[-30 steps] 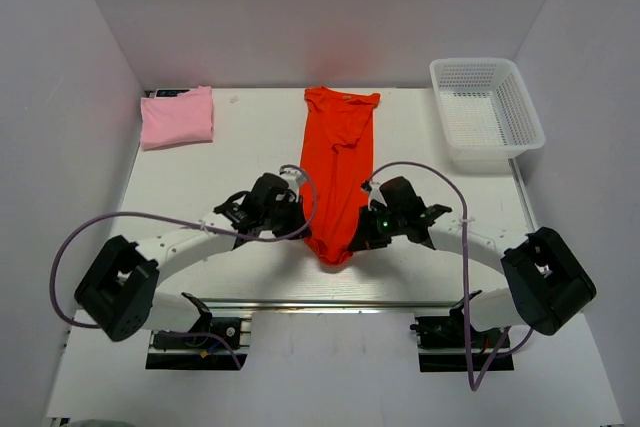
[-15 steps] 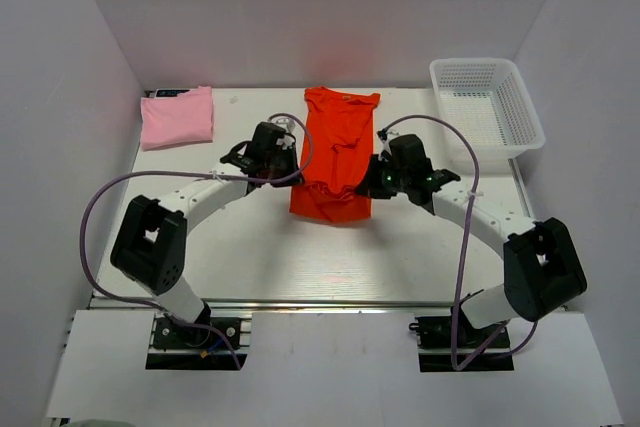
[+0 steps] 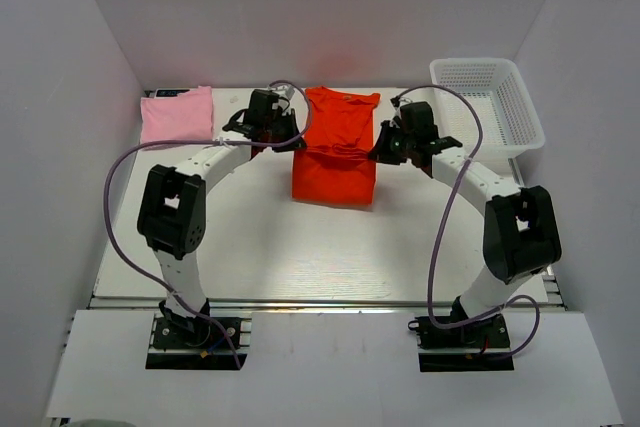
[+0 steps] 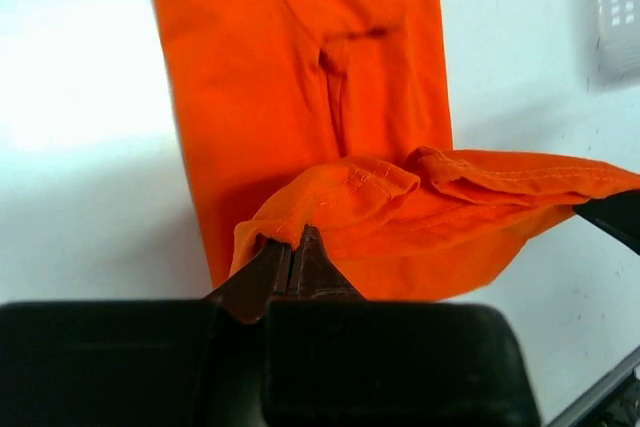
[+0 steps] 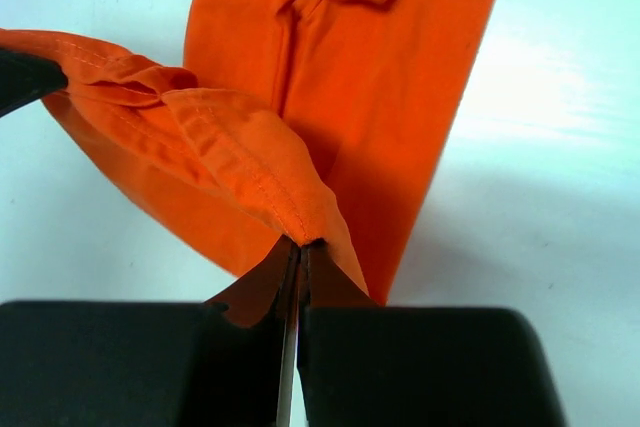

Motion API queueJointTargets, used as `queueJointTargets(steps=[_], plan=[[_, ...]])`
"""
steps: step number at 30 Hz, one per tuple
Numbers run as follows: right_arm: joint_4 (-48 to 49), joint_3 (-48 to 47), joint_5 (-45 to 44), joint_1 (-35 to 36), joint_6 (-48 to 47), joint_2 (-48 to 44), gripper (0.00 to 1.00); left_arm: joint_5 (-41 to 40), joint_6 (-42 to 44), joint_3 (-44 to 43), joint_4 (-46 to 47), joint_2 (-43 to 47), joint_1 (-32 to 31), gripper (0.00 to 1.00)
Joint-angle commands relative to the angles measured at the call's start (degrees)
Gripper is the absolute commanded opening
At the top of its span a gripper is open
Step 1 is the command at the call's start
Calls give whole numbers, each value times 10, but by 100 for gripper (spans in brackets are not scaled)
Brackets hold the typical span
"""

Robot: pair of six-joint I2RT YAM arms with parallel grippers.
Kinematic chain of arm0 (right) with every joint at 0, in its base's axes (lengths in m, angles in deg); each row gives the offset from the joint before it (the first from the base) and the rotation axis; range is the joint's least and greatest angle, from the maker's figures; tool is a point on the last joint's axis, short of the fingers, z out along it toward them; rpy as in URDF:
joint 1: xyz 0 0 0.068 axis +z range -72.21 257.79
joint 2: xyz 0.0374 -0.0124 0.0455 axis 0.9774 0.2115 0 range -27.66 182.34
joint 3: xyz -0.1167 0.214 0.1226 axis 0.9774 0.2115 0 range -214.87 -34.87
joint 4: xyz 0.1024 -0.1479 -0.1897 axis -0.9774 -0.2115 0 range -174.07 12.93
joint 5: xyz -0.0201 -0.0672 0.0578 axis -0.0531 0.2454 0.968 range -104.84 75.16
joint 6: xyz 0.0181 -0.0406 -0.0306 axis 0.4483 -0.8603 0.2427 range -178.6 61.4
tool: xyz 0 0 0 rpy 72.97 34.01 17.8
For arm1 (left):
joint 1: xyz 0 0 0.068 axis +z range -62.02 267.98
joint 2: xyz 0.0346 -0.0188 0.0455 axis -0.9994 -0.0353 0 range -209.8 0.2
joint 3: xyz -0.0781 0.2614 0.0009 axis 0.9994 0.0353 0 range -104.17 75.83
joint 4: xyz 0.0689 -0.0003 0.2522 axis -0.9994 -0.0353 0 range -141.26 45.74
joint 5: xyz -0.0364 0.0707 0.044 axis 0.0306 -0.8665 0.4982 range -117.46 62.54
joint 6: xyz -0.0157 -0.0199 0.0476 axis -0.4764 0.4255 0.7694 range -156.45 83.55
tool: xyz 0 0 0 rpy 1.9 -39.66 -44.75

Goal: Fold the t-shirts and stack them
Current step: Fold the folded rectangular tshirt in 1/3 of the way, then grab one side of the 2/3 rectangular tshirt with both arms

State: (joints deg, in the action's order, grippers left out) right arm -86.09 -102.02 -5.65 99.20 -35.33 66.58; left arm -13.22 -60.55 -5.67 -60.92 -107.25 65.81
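Pinching orange tee (image 3: 335, 172) hem: L pincer (image 4: 297, 252), R pincer (image 5: 300, 247) both clamped; long axis near-far, neck far.

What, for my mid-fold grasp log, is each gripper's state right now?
Left gripper: shut on the orange t-shirt, pinching its edge.
Right gripper: shut on the orange t-shirt, pinching its edge.

The left hand (image 3: 292, 143) and right hand (image 3: 379, 154) grip the orange t-shirt (image 3: 335, 175), folded in half.
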Motion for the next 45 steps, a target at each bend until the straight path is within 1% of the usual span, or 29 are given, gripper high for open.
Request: queueJointTargets(steps=[1,5,12,14,15,16,17,18,19,20,21,22,23,25,26,27,28,29,30,31,33,35,36,37,39,40,42,43,45], plan=[[10,-50,14,-16,-30,16,0,24,18,-45,15,-18,16,0],[15,-82,42,-33,-47,56,0,39,18,-67,27,-46,22,0],[15,-150,91,-53,-52,144,0,49,25,-142,27,-121,33,0],[14,-177,91,-57,-45,158,0,49,25,-173,36,-140,33,0],[8,-187,80,-59,-41,188,0,44,25,-189,26,-167,33,3],[1,-198,74,-60,-28,199,0,44,25,-206,17,-180,39,10],[-6,-225,75,-63,-23,224,18,36,25,-239,2,-193,39,26],[-16,-253,82,-68,-13,248,29,26,25,-254,-5,-213,45,41],[-14,-281,90,-71,-12,273,41,20,25,-281,-5,-223,45,59],[-17,-314,91,-77,-10,284,52,7,25,-298,-14,-230,51,90],[-31,-358,102,-80,-9,307,58,7,19,-345,-28,-246,59,100],[-35,-378,107,-81,-12,327,68,7,19,-367,-40,-252,59,100],[-49,-414,110,-87,-19,333,90,7,24,-384,-57,-252,66,100],[-58,-431,140,-87,-30,324,90,-2,29,-394,-63,-242,66,100],[-58,-394,147,-83,-44,313,90,-2,35,-381,-63,-217,71,100],[-48,-375,151,-80,-48,269,90,-2,35,-338,-56,-199,71,100],[-32,-353,155,-79,-59,251,90,8,42,-308,-44,-180,71,100],[-22,-300,156,-77,-56,238,90,8,42,-275,-33,-160,71,100],[-11,-247,156,-77,-53,202,90,15,42,-205,-8,-120,65,100],[12,-222,154,-74,-53,172,90,29,42,-172,5,-102,65,100],[28,-120,148,-77,-49,128,90,35,42,-92,22,-75,58,100],[31,-58,138,-78,-44,82,90,40,50,-57,22,-50,51,100],[31,-41,139,-80,-42,73,90,59,55,-27,15,-50,51,100],[30,7,141,-78,-37,64,90,64,61,-11,9,-43,51,100],[36,34,153,-76,-34,39,90,64,61,41,15,-33,45,100],[49,71,159,-75,-29,32,90,64,61,55,21,-26,45,100],[58,93,165,-76,-19,31,90,48,61,71,21,-26,39,100],[63,99,166,-77,-11,32,89,48,67,71,13,-33,33,95],[62,98,173,-75,-7,50,87,48,67,77,13,-39,28,88]])
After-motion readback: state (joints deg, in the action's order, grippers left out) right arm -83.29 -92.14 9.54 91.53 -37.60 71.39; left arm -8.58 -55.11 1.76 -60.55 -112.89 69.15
